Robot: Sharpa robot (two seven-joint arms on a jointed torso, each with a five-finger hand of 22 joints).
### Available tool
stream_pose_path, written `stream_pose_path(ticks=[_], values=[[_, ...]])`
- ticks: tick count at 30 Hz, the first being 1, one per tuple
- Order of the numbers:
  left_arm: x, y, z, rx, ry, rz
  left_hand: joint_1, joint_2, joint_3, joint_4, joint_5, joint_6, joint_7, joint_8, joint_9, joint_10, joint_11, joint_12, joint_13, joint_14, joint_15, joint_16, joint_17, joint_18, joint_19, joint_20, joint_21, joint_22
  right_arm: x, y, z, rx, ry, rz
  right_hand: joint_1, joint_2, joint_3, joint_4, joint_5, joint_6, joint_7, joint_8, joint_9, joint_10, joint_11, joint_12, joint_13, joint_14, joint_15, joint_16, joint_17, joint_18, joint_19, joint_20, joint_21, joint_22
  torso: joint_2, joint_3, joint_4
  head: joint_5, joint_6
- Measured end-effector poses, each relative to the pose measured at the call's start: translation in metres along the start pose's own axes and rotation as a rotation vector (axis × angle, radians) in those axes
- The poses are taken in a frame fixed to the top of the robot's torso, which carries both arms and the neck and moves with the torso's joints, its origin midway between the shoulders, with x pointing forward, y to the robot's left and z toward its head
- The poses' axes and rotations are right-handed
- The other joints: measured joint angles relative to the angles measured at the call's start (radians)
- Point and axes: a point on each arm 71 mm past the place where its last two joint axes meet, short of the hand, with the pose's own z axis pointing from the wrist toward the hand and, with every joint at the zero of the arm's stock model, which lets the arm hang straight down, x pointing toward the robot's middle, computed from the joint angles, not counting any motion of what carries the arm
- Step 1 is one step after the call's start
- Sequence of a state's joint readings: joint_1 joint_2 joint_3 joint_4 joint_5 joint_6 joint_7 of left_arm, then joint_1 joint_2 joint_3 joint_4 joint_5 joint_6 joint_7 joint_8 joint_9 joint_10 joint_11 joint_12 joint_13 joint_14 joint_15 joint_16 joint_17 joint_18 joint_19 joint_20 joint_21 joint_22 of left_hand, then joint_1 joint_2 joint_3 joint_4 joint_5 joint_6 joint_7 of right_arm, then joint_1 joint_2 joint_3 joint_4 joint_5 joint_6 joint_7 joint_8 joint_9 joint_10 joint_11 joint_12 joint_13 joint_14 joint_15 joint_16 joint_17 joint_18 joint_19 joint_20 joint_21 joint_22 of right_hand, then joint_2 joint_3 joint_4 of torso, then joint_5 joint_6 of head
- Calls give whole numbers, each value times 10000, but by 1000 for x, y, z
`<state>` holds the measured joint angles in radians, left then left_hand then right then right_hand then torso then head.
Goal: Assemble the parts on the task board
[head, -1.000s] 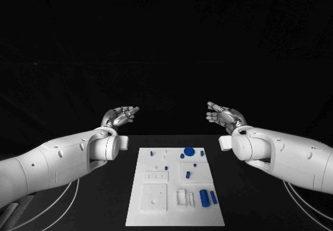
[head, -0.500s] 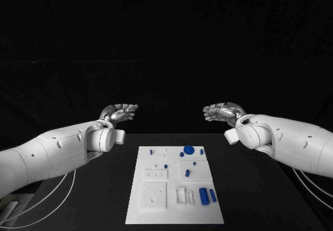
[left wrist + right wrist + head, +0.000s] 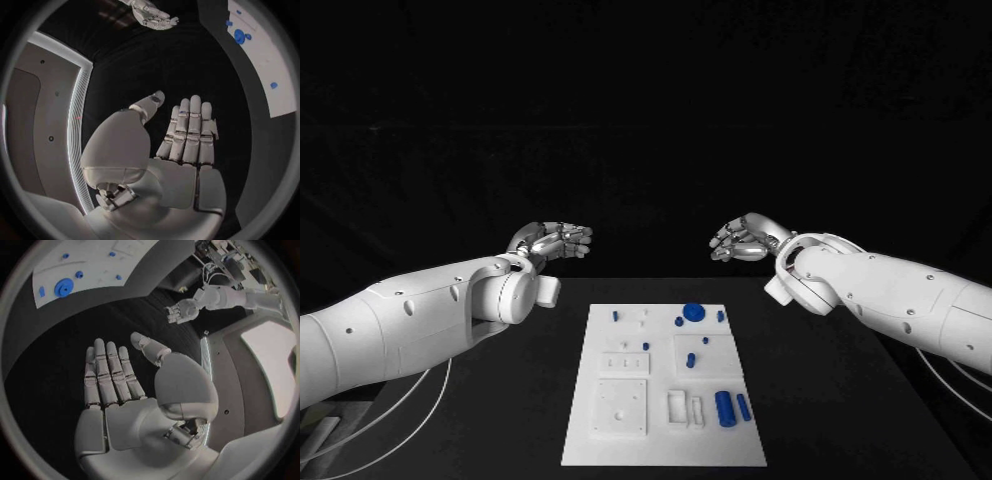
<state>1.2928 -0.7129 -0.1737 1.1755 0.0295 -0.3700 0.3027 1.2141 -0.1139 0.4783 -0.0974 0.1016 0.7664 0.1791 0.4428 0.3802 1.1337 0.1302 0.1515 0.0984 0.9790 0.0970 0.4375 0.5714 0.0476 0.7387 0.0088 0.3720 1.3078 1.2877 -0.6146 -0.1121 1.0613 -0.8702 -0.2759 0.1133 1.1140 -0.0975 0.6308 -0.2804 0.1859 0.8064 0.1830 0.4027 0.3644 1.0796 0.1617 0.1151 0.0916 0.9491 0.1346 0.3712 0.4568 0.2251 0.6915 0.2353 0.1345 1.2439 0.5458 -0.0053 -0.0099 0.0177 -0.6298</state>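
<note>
Parts [image 3: 724, 410] in blue sit on the task board [image 3: 665, 455], the white plate that lies flat in the middle of the black table [image 3: 819, 420]. A round blue disc [image 3: 694, 313] lies near the far end of the board, with a few tiny blue bits around it. Two long blue pieces lie side by side near the closer end, on the robot's right side.

Both arms are held up past the far end of the board, well apart from it. The left hand [image 3: 554, 241] holds nothing. Seen from its wrist, its long fingers [image 3: 189, 131] are straight and pressed side by side, and the thumb sticks out a little. The right hand [image 3: 747, 238] holds nothing too. Its fingers [image 3: 110, 371] are also straight and close together, with the thumb off to one side. The two hands face each other across a dark gap.
</note>
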Motion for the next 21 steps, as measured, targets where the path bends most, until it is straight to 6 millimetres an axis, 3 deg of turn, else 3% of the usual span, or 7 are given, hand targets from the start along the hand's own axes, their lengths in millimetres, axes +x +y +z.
stream_pose_path(ticks=[2,4,8,9,11,13,21], values=[[1,0,-4,19,111,-37,-21,21,48,-187,15,93,-49,-45,-35,194,-61,64,28,6,-6,0,8,0,16,-16,34,-1,4,3,1,-198,57,-600,80,-79,141,-28,0,155,-30,0,13,219,-82,0,31,493,-235,249,215,156,552,-117,210,0,22,0,-6,-11,24],[2,-1,-8,44,257,-94,-95,95,94,-336,58,159,-26,-107,-64,257,-122,64,27,6,-6,0,8,0,16,-16,95,-1,6,4,3,-389,81,-1269,124,-124,199,-68,0,264,-63,0,17,366,-162,0,42,1017,-465,532,445,158,1140,-275,448,21,54,4,-8,-21,55],[7,-6,-15,188,662,-261,-167,167,208,-536,58,159,-26,-255,-136,250,-48,-121,-15,6,-6,0,8,-5,-24,-57,110,-2,9,8,5,-691,102,-2371,242,-242,265,-79,0,480,-144,0,17,648,-372,0,66,2298,-915,1397,1096,157,2686,-807,1121,155,140,5,3,-51,91],[8,-9,-17,248,772,-310,-167,167,202,-576,58,159,-26,-277,-149,183,-16,-175,-38,5,-6,0,8,-6,-5,-77,110,-2,10,9,5,-758,108,-2608,361,-361,203,-83,101,636,-180,-14,11,873,-530,-112,66,3387,-1232,2644,1975,168,4164,-1362,1915,441,173,4,11,-56,98],[12,-14,-21,376,1034,-422,-257,164,253,-662,58,135,-50,-370,-186,-31,12,-336,-111,6,-6,0,8,-6,11,-93,110,-2,13,10,6,-919,147,-3120,528,-528,-1,-114,274,735,-222,-82,-11,1006,-659,-262,63,4410,-1516,4396,3059,145,5749,-2079,2982,623,230,1,29,-64,115],[16,-16,-25,455,1273,-520,-306,144,270,-692,58,122,-64,-370,-195,-106,60,-435,-152,5,-5,0,7,-7,11,-93,141,-2,16,11,6,-1049,188,-3607,526,-526,-42,-133,407,737,-223,-107,-33,1046,-681,-317,47,4435,-1568,5326,3616,66,6132,-2336,3532,643,312,-2,55,-83,147],[19,-24,-39,629,1799,-755,-434,137,307,-771,58,85,-28,-447,-221,-213,96,-560,-209,4,-5,0,6,-10,11,-92,150,-3,26,11,4,-1393,194,-5171,605,-605,-85,-120,622,770,-188,-217,-54,1049,-595,-457,-55,4095,-1484,6668,4104,51,6338,-2379,4820,642,669,-30,153,-185,339]])
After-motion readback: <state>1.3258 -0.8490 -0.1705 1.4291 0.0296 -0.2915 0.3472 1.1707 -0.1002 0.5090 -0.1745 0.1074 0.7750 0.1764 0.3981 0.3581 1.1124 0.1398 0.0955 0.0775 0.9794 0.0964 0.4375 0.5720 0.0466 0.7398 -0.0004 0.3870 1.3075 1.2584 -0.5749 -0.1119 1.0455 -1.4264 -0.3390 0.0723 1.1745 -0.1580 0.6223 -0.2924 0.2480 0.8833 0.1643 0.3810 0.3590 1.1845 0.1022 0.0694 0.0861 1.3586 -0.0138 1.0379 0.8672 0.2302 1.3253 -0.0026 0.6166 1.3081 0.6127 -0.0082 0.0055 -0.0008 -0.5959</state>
